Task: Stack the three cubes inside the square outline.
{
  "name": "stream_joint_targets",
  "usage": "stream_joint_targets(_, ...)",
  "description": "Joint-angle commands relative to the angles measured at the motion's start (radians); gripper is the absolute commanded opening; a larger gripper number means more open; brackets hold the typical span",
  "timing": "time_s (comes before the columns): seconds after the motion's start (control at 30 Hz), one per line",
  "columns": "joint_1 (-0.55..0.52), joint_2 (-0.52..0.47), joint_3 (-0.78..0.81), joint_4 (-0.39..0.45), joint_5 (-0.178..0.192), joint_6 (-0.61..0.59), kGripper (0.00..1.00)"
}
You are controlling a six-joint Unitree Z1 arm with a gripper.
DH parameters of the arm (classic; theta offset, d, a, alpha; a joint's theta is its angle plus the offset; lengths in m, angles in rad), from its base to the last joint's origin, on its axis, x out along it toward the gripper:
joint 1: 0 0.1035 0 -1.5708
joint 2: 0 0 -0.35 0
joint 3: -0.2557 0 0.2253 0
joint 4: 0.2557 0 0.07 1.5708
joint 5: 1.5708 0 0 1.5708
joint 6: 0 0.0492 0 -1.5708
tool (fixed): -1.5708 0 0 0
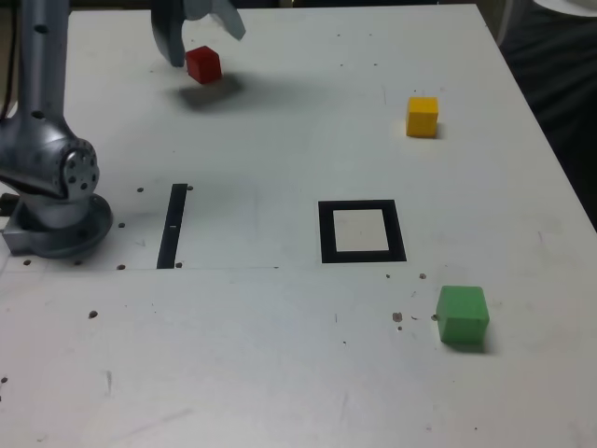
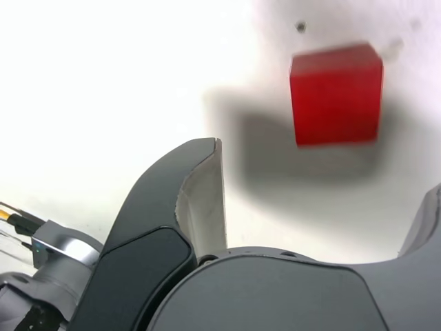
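Near the desk's (image 1: 280, 112) far edge, toward the exterior view's left, my tool (image 1: 198, 28) hangs over the red cube (image 1: 203, 64) with its jaws spread wide and nothing between them. The cube sits on the desk just below the fingertips, and I see no contact. From the wrist view, the red cube (image 2: 336, 94) lies ahead of the tool (image 2: 324, 200), its shadow falling between the two dark fingers (image 2: 186, 200). The yellow cube (image 1: 423, 117) rests toward the far right corner in the exterior view, well apart from the red one. The green cube (image 1: 463, 316) sits nearer the front edge, on the exterior view's right. The square outline (image 1: 362, 231) lies mid-desk, its pale centre bare, between the yellow and green cubes but touching neither. A thin black strip (image 1: 173, 226) lies beside my arm's base (image 1: 56, 224).
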Motion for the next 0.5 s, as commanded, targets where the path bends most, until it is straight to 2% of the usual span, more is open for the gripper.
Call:
stream_joint_targets(0.0,0.014,0.027,-0.025,0.004,0.000,0.007,0.99)
stream_joint_targets(0.3,0.061,0.130,-0.143,0.059,-0.002,0.039,0.96)
stream_joint_targets(0.47,0.070,0.190,-0.223,0.112,-0.005,0.048,0.91)
